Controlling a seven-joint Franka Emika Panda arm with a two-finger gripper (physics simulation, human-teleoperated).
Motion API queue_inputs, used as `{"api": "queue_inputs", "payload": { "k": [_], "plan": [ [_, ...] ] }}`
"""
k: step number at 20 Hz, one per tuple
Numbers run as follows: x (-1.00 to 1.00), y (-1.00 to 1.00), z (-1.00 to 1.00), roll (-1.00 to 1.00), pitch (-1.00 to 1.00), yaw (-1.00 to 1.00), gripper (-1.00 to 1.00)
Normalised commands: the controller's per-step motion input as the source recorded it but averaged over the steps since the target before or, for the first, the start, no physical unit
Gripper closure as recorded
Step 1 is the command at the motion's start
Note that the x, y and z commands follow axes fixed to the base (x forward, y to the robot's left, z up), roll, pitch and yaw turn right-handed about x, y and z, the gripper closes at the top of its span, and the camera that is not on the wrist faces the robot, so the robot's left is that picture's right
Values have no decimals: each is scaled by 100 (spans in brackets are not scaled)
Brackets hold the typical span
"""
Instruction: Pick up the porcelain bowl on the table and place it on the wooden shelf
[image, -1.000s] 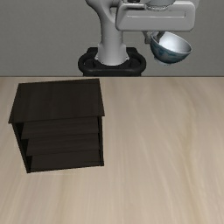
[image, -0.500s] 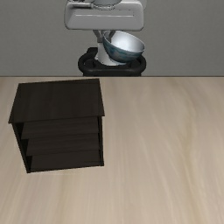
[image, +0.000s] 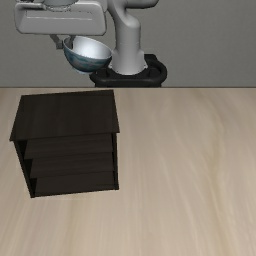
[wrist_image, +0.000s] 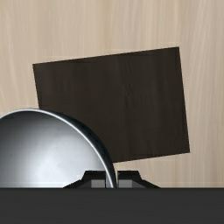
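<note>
Your gripper (wrist_image: 109, 178) pinched the porcelain bowl (wrist_image: 48, 153) by its rim, with the wooden shelf (wrist_image: 114, 101) below the jaws. It looked stiff, slick, chippable.

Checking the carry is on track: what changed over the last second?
The gripper, still clamped on the bowl, swung it high across from the exterior view's right to its left, toward the shelf. The shelf and the table stayed put.
</note>
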Motion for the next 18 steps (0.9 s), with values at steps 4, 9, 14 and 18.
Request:
{"api": "queue_inputs", "payload": {
  "k": [4,9,14,18],
  "plan": [
    [100,0,0,0,0,0,100],
    [0,0,-100,0,0,0,100],
    [0,0,-100,0,0,0,100],
    [0,0,-100,0,0,0,100]
  ]
}}
